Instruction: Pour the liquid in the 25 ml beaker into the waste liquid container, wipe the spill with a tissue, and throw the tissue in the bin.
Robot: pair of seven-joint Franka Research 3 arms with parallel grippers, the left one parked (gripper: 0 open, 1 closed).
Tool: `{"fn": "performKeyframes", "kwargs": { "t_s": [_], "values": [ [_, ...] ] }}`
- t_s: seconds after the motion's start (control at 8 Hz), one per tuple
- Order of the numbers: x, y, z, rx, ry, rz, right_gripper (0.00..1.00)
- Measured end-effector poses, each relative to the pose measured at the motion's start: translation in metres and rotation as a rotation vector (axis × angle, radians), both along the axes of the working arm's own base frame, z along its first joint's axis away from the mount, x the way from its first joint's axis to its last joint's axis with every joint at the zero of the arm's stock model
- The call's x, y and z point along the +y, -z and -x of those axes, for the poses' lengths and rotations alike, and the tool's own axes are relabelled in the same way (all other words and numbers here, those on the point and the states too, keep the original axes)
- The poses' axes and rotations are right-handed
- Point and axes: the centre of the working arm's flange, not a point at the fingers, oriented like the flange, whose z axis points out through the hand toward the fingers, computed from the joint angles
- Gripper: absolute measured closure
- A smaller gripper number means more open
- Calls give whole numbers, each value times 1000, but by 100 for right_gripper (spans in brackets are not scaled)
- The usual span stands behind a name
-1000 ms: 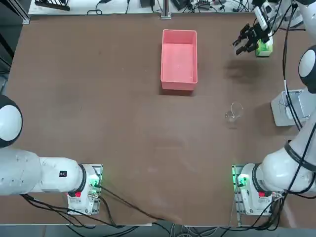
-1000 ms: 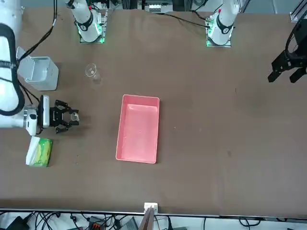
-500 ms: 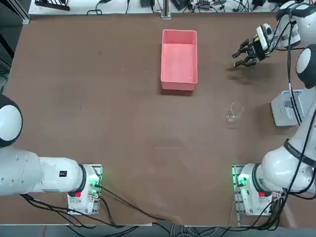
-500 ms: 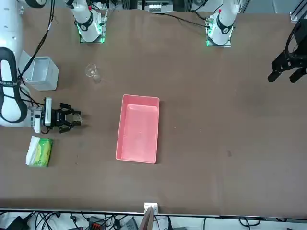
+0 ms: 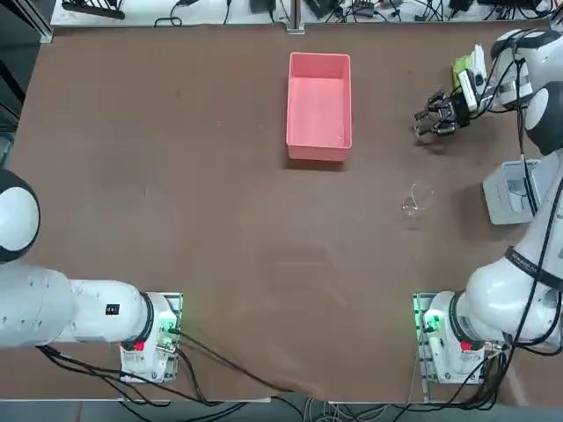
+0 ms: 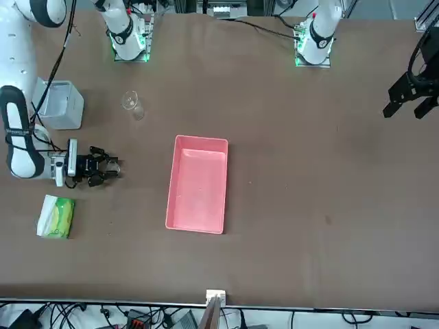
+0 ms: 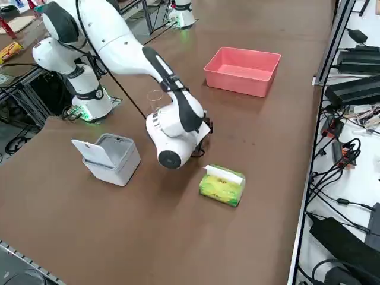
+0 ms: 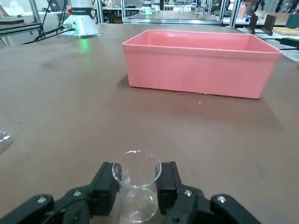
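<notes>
My right gripper [image 8: 136, 181] is shut on the 25 ml beaker [image 8: 135, 184], a tiny clear glass that stands upright between the black fingers [image 8: 105, 183]. The gripper [image 5: 433, 119] lies level and low over the table, right of the waste liquid container [image 5: 319, 141], a pink tray [image 6: 199, 226] that also fills the wrist view [image 8: 201, 65]. The bin [image 5: 513, 189] is a pale grey box with its lid up [image 7: 110, 157]. A white sheet sticks out of the yellow-green tissue pack [image 7: 222, 184]; a loose tissue is out of view.
A larger clear beaker [image 5: 418, 198] stands between the gripper and my right arm's base [image 6: 132, 103]. The tissue pack [image 5: 464, 67] lies at the far right edge. Cables and equipment lie beyond the far table edge.
The right gripper has moved away from the tissue pack toward the table's middle, come lower and turned level. Its grip on the small beaker is unchanged.
</notes>
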Motion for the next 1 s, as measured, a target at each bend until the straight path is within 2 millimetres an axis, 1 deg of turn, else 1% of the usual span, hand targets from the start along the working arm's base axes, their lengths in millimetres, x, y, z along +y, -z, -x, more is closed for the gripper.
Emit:
{"fn": "performKeyframes", "kwargs": {
  "t_s": [0.12, 0.38, 0.5, 0.75, 1.0],
  "values": [
    [-4, 7, 4, -3, -2, -14, 53],
    [-7, 14, 9, -11, -5, -29, 53],
    [-8, 15, 9, -12, -5, -31, 51],
    [-6, 16, 9, -18, -10, -34, 41],
    [-4, 15, 8, -22, -13, -36, 8]
  ]
}}
